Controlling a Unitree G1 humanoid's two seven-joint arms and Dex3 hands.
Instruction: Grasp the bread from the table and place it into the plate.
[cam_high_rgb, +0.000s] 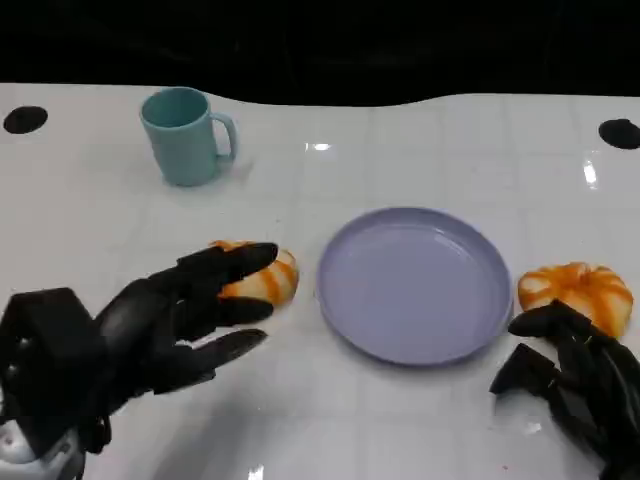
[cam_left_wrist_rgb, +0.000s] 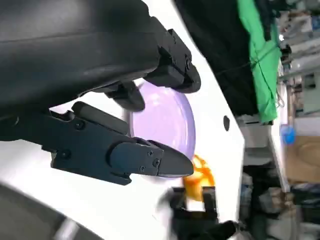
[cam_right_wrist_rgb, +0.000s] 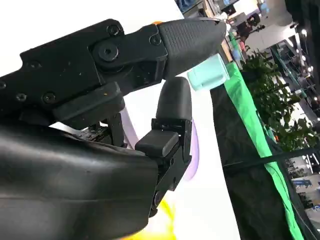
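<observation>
**Lilac plate bare, two breads on the worktop**

Lilac and glossy, the plate (cam_high_rgb: 415, 285) lies in the middle of the white worktop (cam_high_rgb: 400, 150) in the head view, with nothing in it. One bread (cam_high_rgb: 268, 277), orange and white, lies just left of the plate; the left robot hand (cam_high_rgb: 170, 325) reaches over it with fingers spread apart, the fingertips (cam_high_rgb: 250, 258) over the bread's top, though contact cannot be told. It holds nothing. A second bread (cam_high_rgb: 578, 293) lies just right of the plate, on the worktop. The right robot hand (cam_high_rgb: 570, 375) sits close below this one, fingers loosely bent and apart, empty. A teal mug (cam_high_rgb: 187, 135) stands upright, well behind the left bread.

In the left wrist view, the left hand's fingers (cam_left_wrist_rgb: 140, 157) are parted, with the plate (cam_left_wrist_rgb: 170, 122) beyond them and the far bread (cam_left_wrist_rgb: 199, 175) past its rim.

In the right wrist view, the right hand's fingers (cam_right_wrist_rgb: 172, 37) stand apart, with the mug (cam_right_wrist_rgb: 209, 72) far off and a sliver of plate (cam_right_wrist_rgb: 192, 150).
</observation>
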